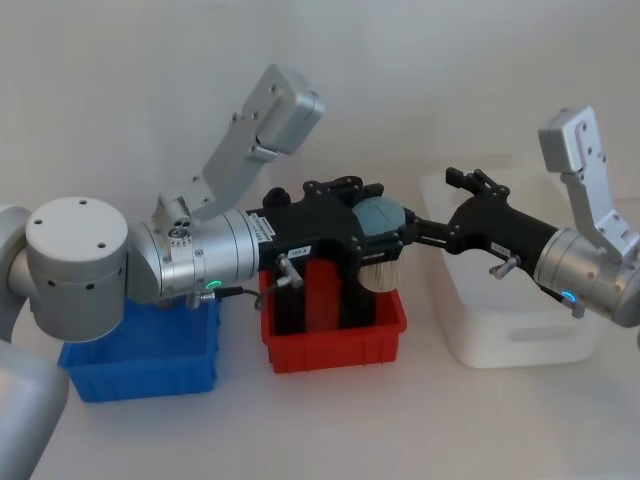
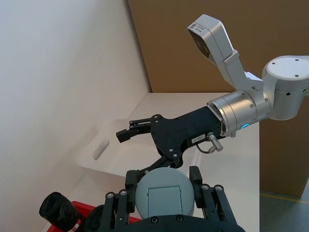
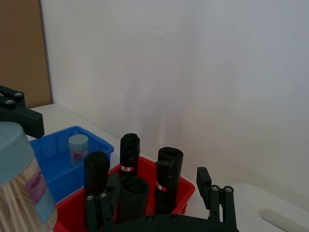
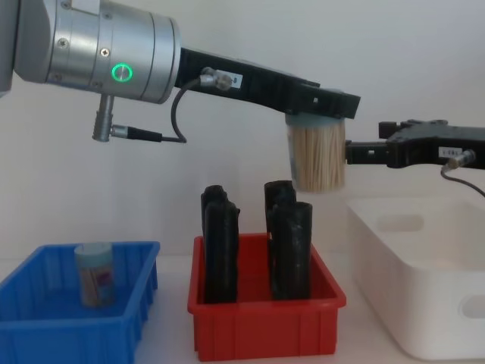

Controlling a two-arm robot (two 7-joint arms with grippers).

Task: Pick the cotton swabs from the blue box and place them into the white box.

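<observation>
Left gripper [image 1: 378, 228] extended forward, fingers clamped — right gripper [image 1: 420, 232] spread, tips just beside it.

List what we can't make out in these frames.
White box floor: in the chest view its near wall hides it; in the head view the right arm covers part.
Blue box inside: in the head view the left arm covers most.
Black cylinders tops: in the head view the left end effector and its swab tub cover them.

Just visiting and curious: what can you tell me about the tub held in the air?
The tub of cotton swabs is a clear cylinder packed with beige sticks under a pale blue cap. It hangs upright, the left gripper shut around its cap, over the right end of the red bin, beside the open right gripper.
</observation>
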